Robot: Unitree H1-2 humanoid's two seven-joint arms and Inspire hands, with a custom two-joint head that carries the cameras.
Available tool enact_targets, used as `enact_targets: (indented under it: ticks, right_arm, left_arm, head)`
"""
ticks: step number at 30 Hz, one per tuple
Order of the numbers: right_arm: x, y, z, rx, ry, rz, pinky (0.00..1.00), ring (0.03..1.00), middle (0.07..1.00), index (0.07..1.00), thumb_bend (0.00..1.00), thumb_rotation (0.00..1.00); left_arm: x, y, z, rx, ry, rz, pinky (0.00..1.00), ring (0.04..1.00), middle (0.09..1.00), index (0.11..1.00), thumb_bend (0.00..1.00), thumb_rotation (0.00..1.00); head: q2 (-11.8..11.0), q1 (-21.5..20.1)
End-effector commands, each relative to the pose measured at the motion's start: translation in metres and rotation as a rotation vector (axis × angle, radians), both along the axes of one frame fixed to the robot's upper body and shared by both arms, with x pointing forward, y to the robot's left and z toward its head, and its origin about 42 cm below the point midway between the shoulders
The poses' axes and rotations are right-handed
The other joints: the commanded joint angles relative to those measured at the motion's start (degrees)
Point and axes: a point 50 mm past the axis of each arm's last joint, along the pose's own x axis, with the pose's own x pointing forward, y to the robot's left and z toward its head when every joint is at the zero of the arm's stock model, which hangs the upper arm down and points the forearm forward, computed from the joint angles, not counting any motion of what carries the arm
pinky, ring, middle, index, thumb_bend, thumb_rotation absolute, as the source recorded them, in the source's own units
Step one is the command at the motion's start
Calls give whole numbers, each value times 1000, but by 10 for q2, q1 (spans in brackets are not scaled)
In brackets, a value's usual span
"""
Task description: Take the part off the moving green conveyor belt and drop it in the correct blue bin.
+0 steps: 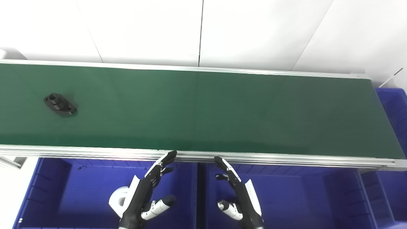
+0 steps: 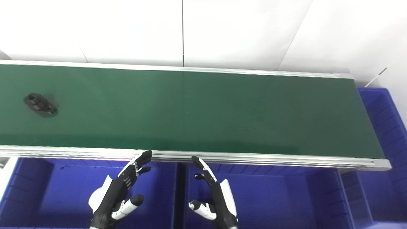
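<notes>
Nearest the robot, the left hand (image 1: 146, 194) and the right hand (image 1: 237, 195) hover over the blue bins (image 1: 279, 197), both empty, fingers spread and stretched toward the near rail (image 1: 286, 157) of the conveyor, thumbs turned inward. Beyond the rail runs the green conveyor belt (image 1: 206, 108), and the part (image 1: 60, 104) lies on it toward its left end, roughly midway between the near and far edges, well apart from both hands. It is a small black piece, an elongated flange with a raised round boss at one end; it looks rigid and light, probably moulded or machined, and smooth enough to slip. A pinch across the narrow sides of the flange seems the safest hold. A white object (image 1: 119, 198) shows behind the left hand, mostly hidden. Another bin (image 1: 392, 105) past the belt's right end is cut off, and nothing visible tells which bin is correct.
</notes>
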Motion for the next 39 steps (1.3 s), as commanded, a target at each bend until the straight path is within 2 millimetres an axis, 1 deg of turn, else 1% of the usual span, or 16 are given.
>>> enact_targets:
  ticks: [1,2,3,4,5,8,9,10,11,14,17,19,21,25,29,39]
  right_arm:
    - [1,4,5,32,-33,2,722,880,898,896,1000,1000]
    - [1,3,4,30,-32,2,704,874,895,895,1000,1000]
    - [1,3,4,28,-30,3,698,871,894,895,1000,1000]
    - [1,3,3,26,-28,4,694,871,894,893,1000,1000]
    - [0,2,2,25,-23,4,692,872,894,893,1000,1000]
    - [-1,-1,-1,17,-13,5,686,878,900,896,1000,1000]
    - [-1,-1,-1,14,-12,5,668,877,900,896,1000,1000]
    - [-1,-2,-2,13,-9,4,662,876,900,896,1000,1000]
    - [-1,-2,-3,13,-6,3,657,875,894,890,1000,1000]
    - [-2,-3,-4,11,2,1,653,875,893,886,1000,1000]
    - [-2,-5,-6,4,6,4,654,880,900,888,1000,1000]
    - [-2,-6,-8,3,11,1,688,883,901,887,1000,1000]
    - [-2,-6,-9,5,20,0,687,888,900,885,1000,1000]
    - [-2,-8,-11,-2,24,-1,644,885,899,886,1000,1000]
    - [-1,-10,-11,-4,27,1,636,879,897,880,1000,1000]
    - [0,-21,-12,-34,17,1,627,885,910,889,1000,1000]
  left_arm:
    - [0,0,5,-14,-50,6,810,894,901,875,840,817]
    - [-1,-1,5,-17,-51,6,811,895,900,874,834,810]
    - [-1,-1,4,-22,-50,4,812,895,900,873,832,808]
    - [-1,-1,3,-25,-50,3,813,895,898,871,832,804]
    - [-1,-2,3,-28,-49,6,810,894,895,868,836,800]
    - [-2,-5,-1,-40,-43,13,793,885,886,858,844,791]
    - [-2,-6,-2,-46,-39,13,803,887,886,851,836,785]
    - [-2,-7,-3,-53,-35,18,807,887,886,849,834,784]
    - [-2,-7,-4,-57,-32,21,792,876,875,837,836,771]
    - [0,-9,-7,-55,-29,17,775,865,865,827,822,775]
    - [0,-11,-10,-51,-22,25,755,854,855,815,839,779]
    - [0,-12,-10,-56,-20,23,745,850,853,814,836,781]
    - [1,-13,-11,-48,-21,16,726,846,855,816,828,788]
    - [1,-13,-13,-41,-17,13,707,832,847,810,839,793]
    - [2,-14,-15,-28,-19,11,684,820,842,807,852,802]
    - [3,-20,-17,-37,-14,-15,722,831,858,816,845,783]
  head:
    - [-7,4]
    - [-7,4]
    - [-15,10]
    - [-15,10]
    - [-24,17]
    - [-40,32]
    - [-40,32]
    - [-48,39]
    - [-49,40]
    - [-59,51]
    - [-69,57]
    - [-73,59]
    - [-77,61]
    - [-84,67]
    - [-88,78]
    - [-89,114]
